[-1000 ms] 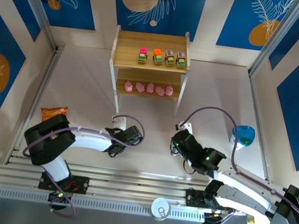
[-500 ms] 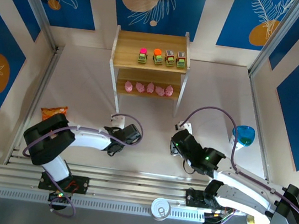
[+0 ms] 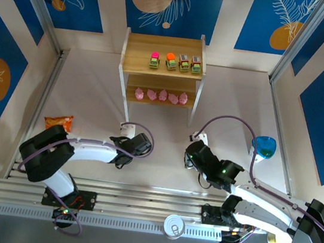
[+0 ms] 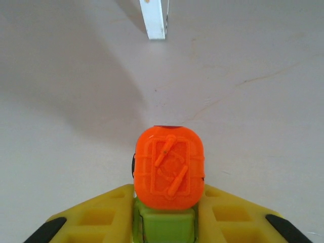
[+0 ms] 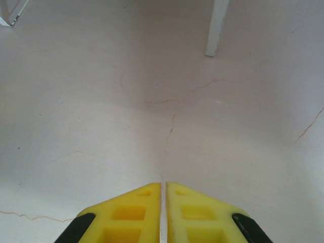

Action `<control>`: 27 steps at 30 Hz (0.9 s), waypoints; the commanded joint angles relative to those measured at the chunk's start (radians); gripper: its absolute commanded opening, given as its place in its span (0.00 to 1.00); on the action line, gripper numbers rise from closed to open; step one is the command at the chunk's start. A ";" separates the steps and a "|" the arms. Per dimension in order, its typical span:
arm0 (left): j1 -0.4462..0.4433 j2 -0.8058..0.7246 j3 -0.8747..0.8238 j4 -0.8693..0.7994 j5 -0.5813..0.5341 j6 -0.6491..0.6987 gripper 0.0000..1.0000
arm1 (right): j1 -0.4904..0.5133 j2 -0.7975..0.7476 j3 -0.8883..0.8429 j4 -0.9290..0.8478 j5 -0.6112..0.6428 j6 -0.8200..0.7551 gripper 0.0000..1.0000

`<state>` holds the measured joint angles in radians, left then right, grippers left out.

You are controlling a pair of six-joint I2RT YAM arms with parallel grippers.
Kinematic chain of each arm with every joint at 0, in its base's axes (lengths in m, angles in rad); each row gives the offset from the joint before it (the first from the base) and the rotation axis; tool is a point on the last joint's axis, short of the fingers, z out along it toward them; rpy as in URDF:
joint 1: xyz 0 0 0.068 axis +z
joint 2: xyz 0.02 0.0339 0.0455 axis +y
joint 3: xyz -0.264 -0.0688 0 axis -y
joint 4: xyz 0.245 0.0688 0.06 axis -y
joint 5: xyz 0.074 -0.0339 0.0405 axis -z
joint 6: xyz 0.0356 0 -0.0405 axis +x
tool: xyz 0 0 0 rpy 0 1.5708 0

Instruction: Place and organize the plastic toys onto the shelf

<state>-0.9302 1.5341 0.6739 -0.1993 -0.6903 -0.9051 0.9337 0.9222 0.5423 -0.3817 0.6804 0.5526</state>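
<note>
A green toy car with an orange top (image 4: 168,167) sits between the yellow fingers of my left gripper (image 4: 168,189), which is shut on it just above the white tabletop. Seen from above, my left gripper (image 3: 129,134) is close to the front left leg of the shelf (image 3: 164,47). The upper wooden board carries three more than one green cars (image 3: 175,62) in a row. Several pink figures (image 3: 161,96) line the lower board. My right gripper (image 5: 163,185) is shut on nothing, low over the table. From above, it (image 3: 198,141) lies right of the shelf's front.
An orange-red snack bag (image 3: 58,122) lies at the left edge of the table. A blue bowl (image 3: 263,146) stands at the right. A white shelf leg (image 4: 154,20) rises ahead of the left gripper, and another leg (image 5: 216,28) ahead of the right.
My left arm has crept slightly toward the shelf with the car held in it. The right arm has not moved.
</note>
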 commanded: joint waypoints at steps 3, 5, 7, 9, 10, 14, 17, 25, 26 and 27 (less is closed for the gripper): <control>-0.009 -0.112 0.015 -0.099 -0.020 0.038 0.26 | 0.001 0.000 0.004 0.007 0.017 0.007 0.11; -0.013 -0.148 0.034 -0.140 -0.026 0.049 0.27 | 0.002 -0.001 0.004 0.007 0.018 0.008 0.11; -0.015 -0.185 0.059 -0.187 -0.028 0.062 0.27 | 0.001 -0.001 0.003 0.006 0.018 0.009 0.11; -0.016 -0.220 0.086 -0.219 -0.026 0.081 0.26 | 0.002 -0.002 0.003 0.004 0.017 0.009 0.11; -0.018 -0.239 0.101 -0.240 -0.027 0.091 0.26 | 0.002 -0.004 0.003 0.003 0.018 0.010 0.11; -0.022 -0.299 0.170 -0.311 -0.020 0.138 0.27 | 0.001 -0.007 0.004 -0.002 0.017 0.012 0.11; -0.022 -0.310 0.251 -0.379 -0.010 0.175 0.28 | 0.000 -0.010 0.004 -0.003 0.017 0.012 0.11; -0.021 -0.291 0.524 -0.572 -0.009 0.230 0.28 | 0.001 -0.009 0.005 -0.005 0.018 0.015 0.11; -0.019 -0.286 0.558 -0.589 -0.011 0.238 0.28 | 0.001 -0.009 0.005 -0.005 0.018 0.015 0.11; -0.016 -0.277 0.591 -0.608 -0.010 0.248 0.28 | -0.001 -0.008 0.005 -0.005 0.018 0.015 0.11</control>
<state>-0.9466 1.2423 1.1862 -0.6998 -0.6888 -0.7036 0.9337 0.9222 0.5423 -0.3820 0.6804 0.5529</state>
